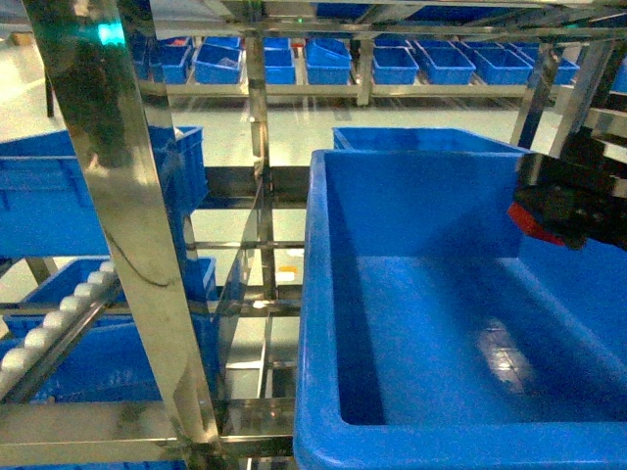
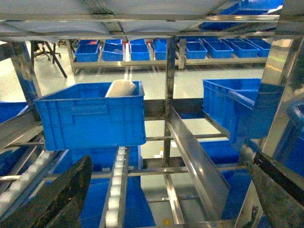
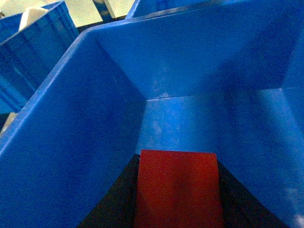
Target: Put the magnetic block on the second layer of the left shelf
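Note:
My right gripper [image 1: 573,201] is shut on the magnetic block [image 1: 534,223], a red block at the right edge of the head view. In the right wrist view the block [image 3: 176,187] sits between two dark fingers [image 3: 114,204], above the inside of a large deep blue crate [image 3: 71,123]. That crate [image 1: 315,294] rests on the left shelf second layer [image 1: 98,421], a shiny steel rack level. My left gripper [image 2: 171,159] is open, with nothing between its fingers [image 2: 61,194], and faces the rack's roller rail [image 2: 116,185].
A thick steel upright [image 1: 127,215] stands close in front on the left, with white rollers [image 1: 59,323] beside it. Another blue crate [image 2: 90,116] holding a white object [image 2: 121,89] sits on the rails. Rows of blue bins [image 1: 323,61] line the far racks.

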Motion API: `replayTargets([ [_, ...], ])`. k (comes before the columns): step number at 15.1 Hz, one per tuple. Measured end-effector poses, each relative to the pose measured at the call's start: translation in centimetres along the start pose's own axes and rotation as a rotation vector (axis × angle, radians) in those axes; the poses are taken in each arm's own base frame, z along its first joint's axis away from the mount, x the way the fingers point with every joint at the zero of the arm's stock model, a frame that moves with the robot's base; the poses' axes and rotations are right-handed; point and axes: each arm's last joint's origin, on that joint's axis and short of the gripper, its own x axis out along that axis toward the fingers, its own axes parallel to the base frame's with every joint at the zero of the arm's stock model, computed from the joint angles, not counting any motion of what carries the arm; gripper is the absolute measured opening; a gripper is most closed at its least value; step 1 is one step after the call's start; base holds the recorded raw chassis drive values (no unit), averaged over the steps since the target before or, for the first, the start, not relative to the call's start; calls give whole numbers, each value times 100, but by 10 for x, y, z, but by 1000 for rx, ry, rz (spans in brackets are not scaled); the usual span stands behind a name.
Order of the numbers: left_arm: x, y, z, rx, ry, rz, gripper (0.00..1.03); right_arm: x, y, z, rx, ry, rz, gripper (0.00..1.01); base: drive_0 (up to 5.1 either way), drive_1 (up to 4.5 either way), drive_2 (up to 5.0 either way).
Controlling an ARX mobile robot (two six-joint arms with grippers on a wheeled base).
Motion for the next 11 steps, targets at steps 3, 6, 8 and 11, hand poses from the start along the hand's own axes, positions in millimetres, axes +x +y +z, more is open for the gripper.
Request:
replayTargets([
  [3, 0, 0, 0, 0, 0, 0, 98, 29, 13, 9, -119, -82, -75, 37, 0, 0, 0],
  [6, 0, 0, 0, 0, 0, 0, 98, 9, 3, 5, -246, -271, -176, 75, 0, 0, 0],
  [8, 0, 0, 0, 0, 0, 0, 98, -27, -6, -12, -292, -325, -215, 100, 0, 0, 0],
  [11, 0, 0, 0, 0, 0, 0, 98, -104, -10, -40, -362, -464, -258, 98, 0, 0, 0],
])
